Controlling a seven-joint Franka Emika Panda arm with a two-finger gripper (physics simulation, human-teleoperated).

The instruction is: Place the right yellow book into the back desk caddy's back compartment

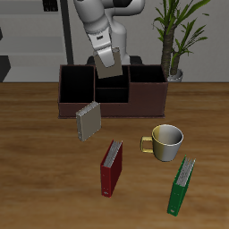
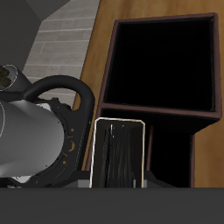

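My gripper (image 1: 110, 55) is shut on the right yellow book (image 1: 111, 60) and holds it in the air, tilted, above the middle section of the back desk caddy (image 1: 68, 108). The caddy is a wide dark brown box at the table's back. Its back compartment is mostly hidden behind the held book in the exterior view. In the wrist view the book (image 2: 118, 156) shows as a dark cover with a pale edge, over the caddy's brown wall (image 2: 105, 79) and beside one large black cell (image 2: 166, 61). The other yellow book (image 1: 88, 121) stands on the table a little in front of the caddy.
A red book (image 1: 112, 167) and a green book (image 1: 182, 186) lie near the table's front edge. A yellow mug (image 1: 166, 143) stands between them, farther back. A potted plant (image 1: 174, 40) stands behind the caddy's end.
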